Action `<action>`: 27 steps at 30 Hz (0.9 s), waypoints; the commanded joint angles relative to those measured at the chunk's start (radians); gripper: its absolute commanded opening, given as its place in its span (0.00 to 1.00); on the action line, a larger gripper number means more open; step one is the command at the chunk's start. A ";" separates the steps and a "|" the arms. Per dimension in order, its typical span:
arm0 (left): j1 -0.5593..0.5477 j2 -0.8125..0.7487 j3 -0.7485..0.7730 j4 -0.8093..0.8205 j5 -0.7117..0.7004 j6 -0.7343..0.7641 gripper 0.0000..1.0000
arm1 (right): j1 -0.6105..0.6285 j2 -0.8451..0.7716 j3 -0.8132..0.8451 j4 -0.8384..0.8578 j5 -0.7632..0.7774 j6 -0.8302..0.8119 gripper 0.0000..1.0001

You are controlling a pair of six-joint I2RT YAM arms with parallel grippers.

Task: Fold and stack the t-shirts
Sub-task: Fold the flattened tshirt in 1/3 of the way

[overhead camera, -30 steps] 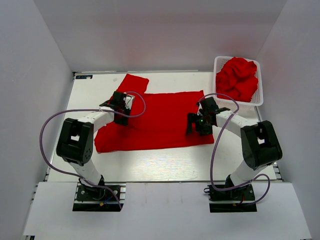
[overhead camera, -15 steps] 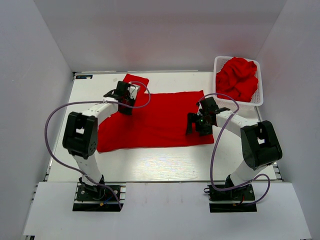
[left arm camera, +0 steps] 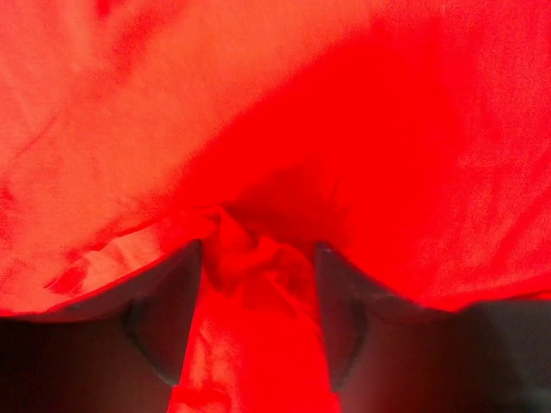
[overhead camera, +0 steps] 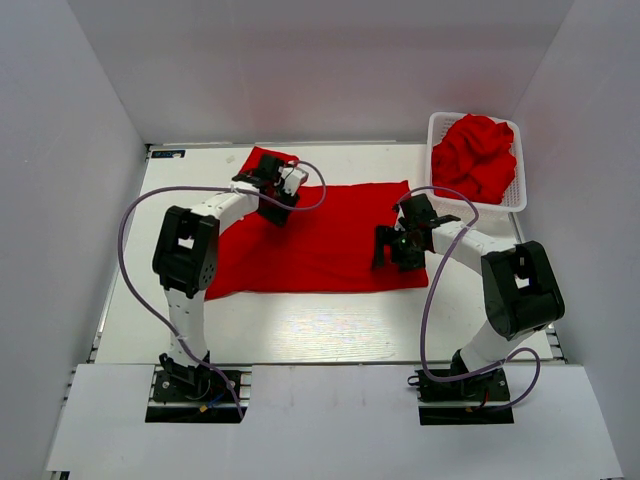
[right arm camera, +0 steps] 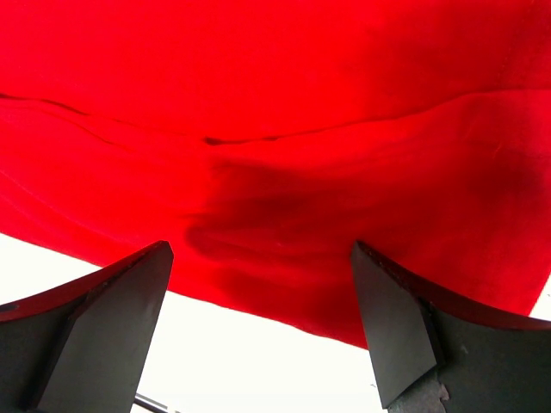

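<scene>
Red t-shirt [overhead camera: 320, 240] spread flat mid-counter [overhead camera: 300, 325], a hand at either end.
The left hand [overhead camera: 278, 205] has cloth bunched between its fingers [left arm camera: 168, 318] near the far-left sleeve (whether they pinch it cannot be told); the right hand [overhead camera: 388, 250] gapes wide over the right edge. More t-shirts [overhead camera: 475, 155] fill the basket [overhead camera: 520, 200], far right.

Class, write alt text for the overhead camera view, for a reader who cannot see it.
A red t-shirt lies spread on a white table, with the left pincer at its far left sleeve and the right pincer at its right edge. A white basket holding crumpled red shirts stands at the table's far right corner.
</scene>
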 commanded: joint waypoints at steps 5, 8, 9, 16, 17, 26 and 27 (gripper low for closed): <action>-0.009 -0.010 0.100 -0.011 -0.163 -0.046 1.00 | -0.006 -0.018 -0.011 0.005 0.042 -0.015 0.90; 0.003 -0.079 0.067 0.020 -0.247 -0.135 1.00 | -0.005 -0.038 -0.009 -0.001 0.063 -0.016 0.90; 0.003 -0.097 0.057 0.034 -0.259 -0.169 1.00 | -0.005 -0.058 -0.007 -0.003 0.072 -0.016 0.90; 0.049 -0.164 0.110 -0.101 -0.367 -0.442 1.00 | -0.008 -0.099 0.092 -0.037 0.151 -0.002 0.90; 0.058 -0.154 0.121 -0.138 -0.367 -0.471 1.00 | -0.006 -0.101 0.095 -0.041 0.149 0.001 0.90; 0.069 -0.157 -0.166 -0.123 -0.280 -0.626 1.00 | -0.005 -0.098 -0.009 0.031 0.100 0.042 0.90; 0.069 -0.157 -0.186 -0.123 -0.279 -0.637 1.00 | -0.006 -0.095 -0.018 0.041 0.100 0.045 0.90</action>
